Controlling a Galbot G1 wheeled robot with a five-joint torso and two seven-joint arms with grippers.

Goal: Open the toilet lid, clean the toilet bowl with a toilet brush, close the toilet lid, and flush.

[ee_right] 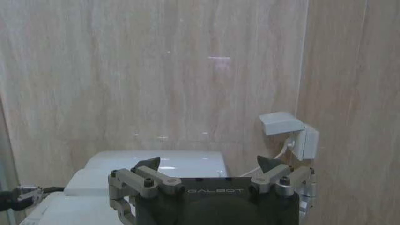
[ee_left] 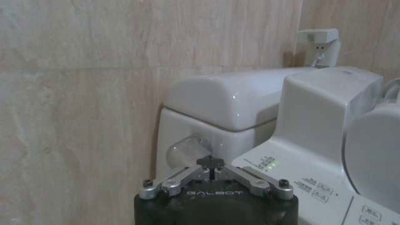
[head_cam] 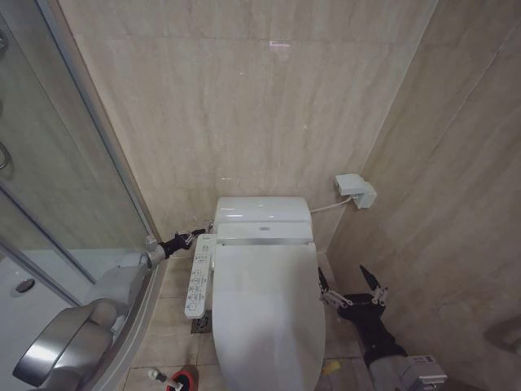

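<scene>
Although the toilet lid point(head_cam: 264, 314) lies shut and flat, its front end runs off the lower edge of the head view, and the bowl beneath it is wholly covered. At that same edge, on the floor to the robot's left of the toilet, the red holder point(head_cam: 182, 379) is cut off, with a bit of the toilet brush point(head_cam: 158, 375) handle poking from it; the bristle head cannot be made out. A white control panel point(head_cam: 198, 283) with buttons runs along the lid's left side, and the cistern point(head_cam: 262, 219) stands behind it against the wall. Beige marble-look tiles point(head_cam: 244, 106) cover the walls and floor, a floor drain point(head_cam: 201, 325) sits just beside the toilet base, a glass shower enclosure point(head_cam: 49, 187) curves in on the left, and a white wall socket point(head_cam: 356, 191) with a cord is mounted in the right corner. The left gripper point(head_cam: 192, 237) is up beside the cistern's left flank, near the panel's rear end, its fingers clenched together; the left wrist view shows them close to a chrome flush lever on the cistern's side, contact unclear. The right gripper point(head_cam: 350, 282) hovers just beside the lid's right edge, released, fingers spread wide and holding nothing.
</scene>
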